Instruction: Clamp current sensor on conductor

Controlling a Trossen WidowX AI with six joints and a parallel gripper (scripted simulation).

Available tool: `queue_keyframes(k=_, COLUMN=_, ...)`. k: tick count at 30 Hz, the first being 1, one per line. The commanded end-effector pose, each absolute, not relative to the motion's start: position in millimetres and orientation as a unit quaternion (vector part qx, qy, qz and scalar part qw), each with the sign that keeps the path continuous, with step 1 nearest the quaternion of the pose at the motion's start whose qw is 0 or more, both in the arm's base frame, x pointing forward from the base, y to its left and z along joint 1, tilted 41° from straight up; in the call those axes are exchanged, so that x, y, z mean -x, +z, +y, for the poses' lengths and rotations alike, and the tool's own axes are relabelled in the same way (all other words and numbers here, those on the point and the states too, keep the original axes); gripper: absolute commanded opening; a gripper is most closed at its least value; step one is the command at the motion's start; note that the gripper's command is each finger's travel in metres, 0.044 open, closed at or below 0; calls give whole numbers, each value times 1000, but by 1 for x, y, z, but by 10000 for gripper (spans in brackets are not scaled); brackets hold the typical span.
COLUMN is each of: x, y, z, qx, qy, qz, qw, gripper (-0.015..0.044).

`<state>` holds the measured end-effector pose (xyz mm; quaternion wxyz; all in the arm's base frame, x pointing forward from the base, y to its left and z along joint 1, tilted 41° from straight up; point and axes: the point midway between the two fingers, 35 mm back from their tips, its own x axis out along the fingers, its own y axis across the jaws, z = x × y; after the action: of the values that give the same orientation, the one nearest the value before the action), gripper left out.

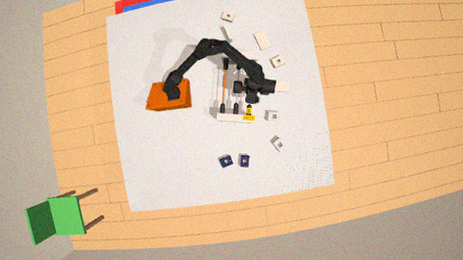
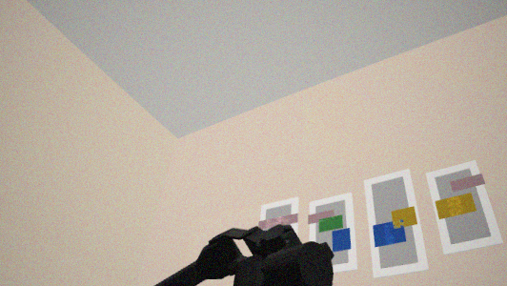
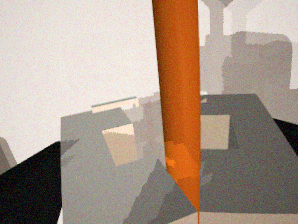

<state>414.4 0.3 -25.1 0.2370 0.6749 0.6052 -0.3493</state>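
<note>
In the wrist view the grey split-core sensor (image 3: pixel 250 170) fills the lower middle, with its two halves on either side of an orange conductor (image 3: pixel 179 75). The black fingers of my gripper (image 3: pixel 167 132) (image 1: pixel 251 87) press on its outer left and right sides; the gripper is shut on the sensor. Whether the halves are latched cannot be told, and no arrow is readable. In the top view the arm hides the sensor and most of the right-hand conductor, which ends at a black and yellow marker (image 1: pixel 249 111); its lettering is unreadable.
Another orange conductor (image 1: pixel 224 87) stands left of the gripper, with a middle one partly hidden. A white rail (image 1: pixel 233 118) holds their near ends. Small pale blocks (image 1: pixel 272 115) (image 1: pixel 278 60) lie to the right, two dark blue blocks (image 1: pixel 225 161) (image 1: pixel 244 160) in front.
</note>
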Motion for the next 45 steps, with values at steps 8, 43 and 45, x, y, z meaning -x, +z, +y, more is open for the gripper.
queue_keyframes(k=8, x=-415, y=-25, z=0, qx=-675, qy=-349, qz=605, qw=237, gripper=0)
queue_keyframes(k=43, x=-413, y=-11, z=-12, qx=-684, qy=-348, qz=596, qw=237, gripper=0)
queue_keyframes(k=45, x=-413, y=-10, z=-13, qx=-684, qy=-348, qz=596, qw=237, gripper=0)
